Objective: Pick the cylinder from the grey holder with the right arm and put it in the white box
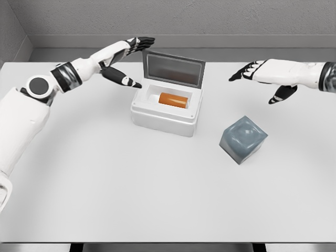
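The left hand [128,58] comes in from the left over the white table [105,184], its fingers spread and holding nothing, the fingertips reaching up to the edge of the raised lid [173,69] of the white box [165,118]. The box stands just to the right of and below that hand, lid tilted open at the back. Inside, lying on its side, is the orange cylinder [173,99], so the task's thing is already in the box and not in the grey holder.

Further right and nearer the camera sits the grey holder [243,139], its hollow top showing nothing in it. It lies below and slightly left of the right hand [257,73], well apart from it. That hand hovers above the table, fingers stretched out flat and thumb hanging down, gripping nothing.

Judging from this, the placing step looks done and the hand has released. What remains is likely only clearing away: the right arm needs to draw back without brushing the holder, and the left may be poised to close the lid.
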`<state>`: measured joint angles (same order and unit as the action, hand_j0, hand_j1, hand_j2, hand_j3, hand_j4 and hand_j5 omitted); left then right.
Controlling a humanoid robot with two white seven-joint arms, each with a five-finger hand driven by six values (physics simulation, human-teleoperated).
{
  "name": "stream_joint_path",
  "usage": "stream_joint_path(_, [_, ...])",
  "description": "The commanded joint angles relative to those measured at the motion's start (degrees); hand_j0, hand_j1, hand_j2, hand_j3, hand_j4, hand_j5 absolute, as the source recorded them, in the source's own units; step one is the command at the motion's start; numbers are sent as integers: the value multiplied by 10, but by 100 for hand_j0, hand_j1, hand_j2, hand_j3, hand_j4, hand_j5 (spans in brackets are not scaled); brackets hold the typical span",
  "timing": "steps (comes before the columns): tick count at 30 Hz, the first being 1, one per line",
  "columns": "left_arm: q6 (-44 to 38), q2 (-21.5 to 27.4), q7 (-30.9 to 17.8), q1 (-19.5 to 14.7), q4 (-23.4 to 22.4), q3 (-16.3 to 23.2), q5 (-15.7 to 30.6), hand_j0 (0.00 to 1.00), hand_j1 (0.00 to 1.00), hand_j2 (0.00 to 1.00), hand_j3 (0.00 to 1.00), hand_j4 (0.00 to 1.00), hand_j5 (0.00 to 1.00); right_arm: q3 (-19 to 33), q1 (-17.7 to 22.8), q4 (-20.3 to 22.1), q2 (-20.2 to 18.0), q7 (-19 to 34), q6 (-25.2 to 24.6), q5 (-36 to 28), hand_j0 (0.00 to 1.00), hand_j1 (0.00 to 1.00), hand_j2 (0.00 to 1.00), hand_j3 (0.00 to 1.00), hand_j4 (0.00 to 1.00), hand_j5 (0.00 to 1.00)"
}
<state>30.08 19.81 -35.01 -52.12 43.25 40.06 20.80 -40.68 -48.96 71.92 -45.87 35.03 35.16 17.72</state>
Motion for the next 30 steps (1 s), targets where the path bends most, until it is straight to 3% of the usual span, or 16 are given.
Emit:
stream_joint_path(1, [2, -2, 0, 0, 3, -1, 4, 100, 100, 100, 100, 100, 100, -1, 1, 0, 0, 0, -2, 0, 100, 100, 100, 100, 100, 100])
stream_joint_path(14, [49, 5, 0, 9, 20, 3, 12, 100, 100, 100, 100, 100, 100, 0, -6, 1, -1, 0, -2, 1, 100, 100, 100, 100, 100, 100])
stream_joint_path(21, [49, 26, 0, 23, 64, 5, 13, 100, 100, 100, 100, 100, 100, 0, -7, 1, -2, 0, -2, 1, 100, 100, 100, 100, 100, 100])
stream_joint_path(27, [49, 53, 0, 24, 61, 5, 32, 100, 100, 100, 100, 100, 100, 2, -7, 2, -2, 0, -2, 1, 100, 100, 100, 100, 100, 100])
stream_joint_path(30, [49, 90, 0, 32, 27, 4, 26, 100, 100, 100, 100, 100, 100, 1, -7, 2, -2, 0, -2, 1, 100, 100, 100, 100, 100, 100])
